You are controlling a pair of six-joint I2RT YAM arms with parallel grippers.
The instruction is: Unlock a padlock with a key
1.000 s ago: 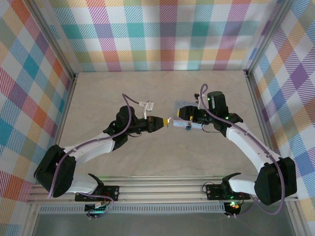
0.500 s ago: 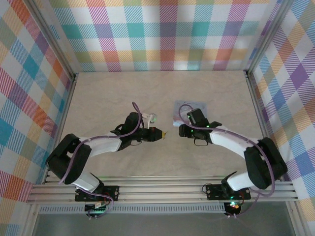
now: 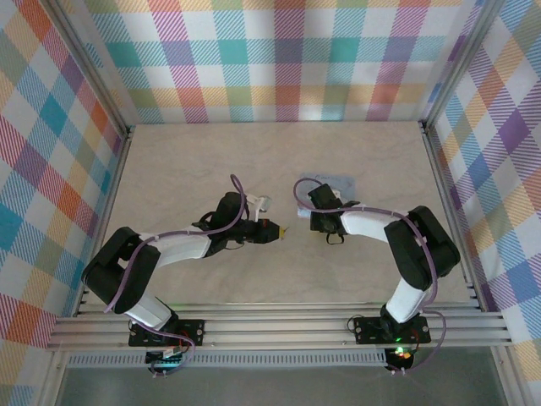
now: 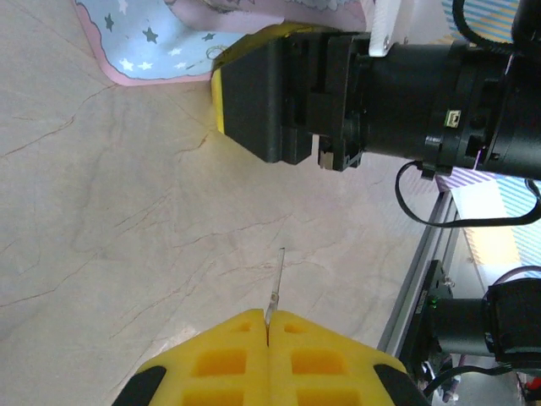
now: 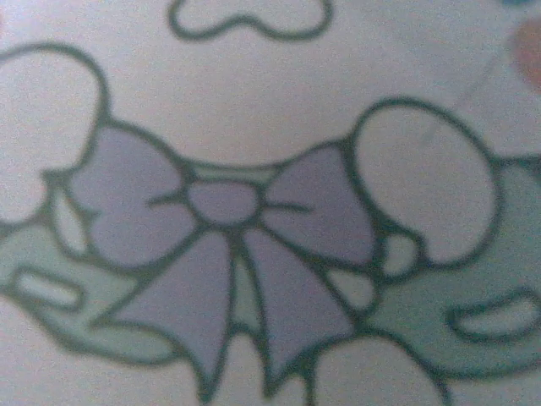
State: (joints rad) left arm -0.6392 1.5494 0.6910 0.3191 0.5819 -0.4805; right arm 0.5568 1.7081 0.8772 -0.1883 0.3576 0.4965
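The left gripper [image 4: 268, 320] clamps the key [image 4: 276, 277], tip pointing at the right gripper [image 4: 247, 103] nearby, which is open, though how far and whether it is moving I cannot make out; the pale blue box [image 4: 145, 38] lies just beside it, contents hidden

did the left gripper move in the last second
Yes. In the top view the left gripper, shut on the key, has come down toward the table.

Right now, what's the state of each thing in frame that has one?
left gripper, shut on the key
key, pinched edge-on, tip sticking out toward the right gripper
right gripper, tip at the box's edge; open, how far and whether moving unclear
box, flat on the table, cartoon lid up
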